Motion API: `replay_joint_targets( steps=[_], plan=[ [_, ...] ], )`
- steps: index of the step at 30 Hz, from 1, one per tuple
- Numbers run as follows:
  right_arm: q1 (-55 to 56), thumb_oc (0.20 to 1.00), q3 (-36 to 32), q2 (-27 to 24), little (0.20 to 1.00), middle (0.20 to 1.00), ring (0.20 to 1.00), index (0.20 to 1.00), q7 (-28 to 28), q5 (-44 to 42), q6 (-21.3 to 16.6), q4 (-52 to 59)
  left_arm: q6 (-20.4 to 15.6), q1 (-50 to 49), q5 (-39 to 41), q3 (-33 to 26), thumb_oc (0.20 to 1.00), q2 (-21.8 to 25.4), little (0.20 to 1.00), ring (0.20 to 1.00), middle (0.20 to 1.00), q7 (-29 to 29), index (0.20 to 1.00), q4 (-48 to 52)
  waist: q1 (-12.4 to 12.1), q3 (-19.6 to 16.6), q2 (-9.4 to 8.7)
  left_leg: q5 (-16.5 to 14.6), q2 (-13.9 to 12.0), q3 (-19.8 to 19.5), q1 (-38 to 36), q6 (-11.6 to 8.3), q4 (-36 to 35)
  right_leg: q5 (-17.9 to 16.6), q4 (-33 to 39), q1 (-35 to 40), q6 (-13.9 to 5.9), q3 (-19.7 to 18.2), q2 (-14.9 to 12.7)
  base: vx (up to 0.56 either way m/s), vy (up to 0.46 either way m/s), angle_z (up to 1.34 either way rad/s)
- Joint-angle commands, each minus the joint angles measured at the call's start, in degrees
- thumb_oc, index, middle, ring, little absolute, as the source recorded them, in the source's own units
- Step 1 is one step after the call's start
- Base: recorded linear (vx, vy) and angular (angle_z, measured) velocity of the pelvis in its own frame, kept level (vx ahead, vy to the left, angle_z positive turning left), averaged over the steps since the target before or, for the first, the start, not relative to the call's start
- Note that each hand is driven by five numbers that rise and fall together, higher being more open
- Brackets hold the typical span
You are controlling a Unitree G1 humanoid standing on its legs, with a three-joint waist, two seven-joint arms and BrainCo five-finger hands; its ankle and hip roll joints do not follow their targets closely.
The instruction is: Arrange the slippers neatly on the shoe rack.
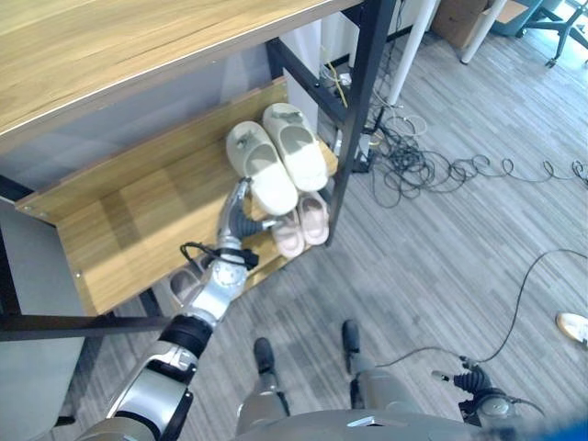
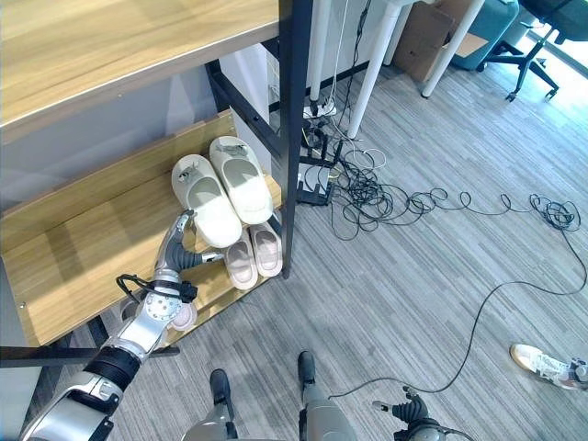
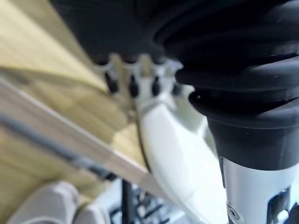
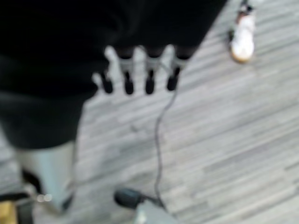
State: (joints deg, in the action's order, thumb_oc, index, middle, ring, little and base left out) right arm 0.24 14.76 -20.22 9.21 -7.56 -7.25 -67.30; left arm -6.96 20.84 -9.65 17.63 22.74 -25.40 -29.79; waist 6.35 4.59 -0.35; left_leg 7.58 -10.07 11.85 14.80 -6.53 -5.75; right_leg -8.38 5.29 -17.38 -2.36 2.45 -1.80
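Low at the robot's right side, over grey plank flooring (image 2: 432,276), the right hand (image 4: 140,74) hangs with its fingers straight and loosely spread, holding nothing. A shoe (image 2: 542,363) on a person's foot shows on the floor near it. Farther forward, the left hand (image 2: 179,243) reaches onto the wooden shelf (image 2: 73,248) of the shoe rack (image 2: 292,138), its fingers extended and touching the toe end of the nearer cream slipper (image 2: 207,204); the thumb sits alongside, and whether it presses the slipper cannot be told. That slipper lies on the shelf, touching its mate, the second cream slipper (image 2: 241,182), both toes pointing toward the robot. Just below them, on the lower slatted tier, a pair of pink slippers (image 2: 254,255) sits side by side. Beyond the rack, cables (image 2: 386,193) tangle across the floor by white table legs (image 2: 367,73).
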Motion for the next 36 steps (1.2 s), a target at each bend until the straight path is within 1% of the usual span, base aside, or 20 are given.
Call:
replay_joint_targets(
  steps=[1, 8, 12, 23, 27, 31, 36],
  plan=[
    [-2.8, 1.0, -1.6, -1.6, 1.0, 1.0, 1.0, 1.0, 0.9, 0.0, 0.0, -0.5, -2.5, 9.1, -0.2, 1.8, 1.0, -1.6, 1.0, 1.0, 1.0, 0.2, 1.0, -3.6, 0.3, 1.8, 4.35, 1.5, -4.4, -2.9, 1.3, -2.12, 0.7, 8.8, -9.2, -4.7, -2.89, 0.6, -0.5, 0.0, 0.0, 0.0],
    [-2.8, 1.0, -1.5, -1.7, 1.0, 1.0, 1.0, 1.0, 0.9, 0.5, 0.2, -0.8, -2.4, 9.7, 0.1, 1.8, 1.0, -1.2, 1.0, 1.0, 1.0, 0.6, 1.0, -3.9, 0.3, 1.5, 4.28, 1.7, -4.6, -2.9, 1.3, -2.24, 0.7, 8.9, -9.2, -4.5, -2.91, 0.8, -0.4, 0.0, 0.0, 0.0],
    [-2.6, 1.0, -1.6, -1.4, 1.0, 1.0, 1.0, 1.0, 0.7, 0.6, 0.3, -0.8, -2.4, 9.1, 0.1, 0.7, 1.0, -0.4, 1.0, 1.0, 1.0, 0.3, 1.0, -3.4, 0.1, 1.2, 4.25, 1.7, -4.7, -2.9, 1.1, -2.33, 0.7, 8.9, -9.1, -4.3, -2.9, 0.9, -0.3, 0.0, 0.0, 0.0],
    [-2.5, 1.0, -2.3, -0.9, 1.0, 1.0, 1.0, 1.0, -0.3, 0.6, 0.5, -1.2, -2.7, 5.4, 0.6, -6.3, 1.0, 3.8, 1.0, 1.0, 1.0, -1.9, 1.0, 1.0, -1.1, 0.4, 4.57, 1.5, -4.4, -3.4, 0.2, -2.54, 0.7, 9.3, -8.7, -2.2, -2.97, 1.7, -0.6, 0.0, 0.0, 0.0],
    [-2.3, 1.0, -2.6, -0.3, 1.0, 1.0, 1.0, 1.0, -0.7, 0.5, 0.7, -1.5, -2.8, 3.0, -0.3, -8.7, 1.0, 5.6, 1.0, 1.0, 1.0, -2.3, 1.0, 4.1, -1.7, 0.1, 4.65, 1.3, -4.2, -3.7, -0.6, -2.58, 0.7, 9.4, -8.5, -0.8, -3.12, 2.1, -0.8, 0.01, 0.006, 0.03],
    [-2.6, 1.0, -3.1, -0.1, 1.0, 1.0, 1.0, 1.0, -1.2, 0.2, 1.1, -2.0, -3.5, -0.5, -0.9, -9.9, 1.0, 7.5, 1.0, 1.0, 1.0, -0.7, 1.0, 6.6, -2.4, -0.1, 4.67, 1.3, -3.8, -4.1, -1.2, -2.56, 0.7, 9.6, -8.5, 0.3, -3.34, 2.6, -1.1, 0.01, 0.011, 0.12],
    [-3.4, 1.0, -3.8, 0.2, 1.0, 1.0, 1.0, 1.0, -1.1, 0.0, 0.8, -2.1, -5.5, -8.3, -0.6, -11.3, 1.0, 9.2, 1.0, 1.0, 1.0, 2.9, 1.0, 10.1, -3.4, 0.0, 5.09, 1.2, -3.6, -4.2, -1.4, -2.3, 0.7, 9.5, -8.5, 0.7, -3.37, 2.7, -1.2, 0.0, 0.002, 0.02]
  ],
)
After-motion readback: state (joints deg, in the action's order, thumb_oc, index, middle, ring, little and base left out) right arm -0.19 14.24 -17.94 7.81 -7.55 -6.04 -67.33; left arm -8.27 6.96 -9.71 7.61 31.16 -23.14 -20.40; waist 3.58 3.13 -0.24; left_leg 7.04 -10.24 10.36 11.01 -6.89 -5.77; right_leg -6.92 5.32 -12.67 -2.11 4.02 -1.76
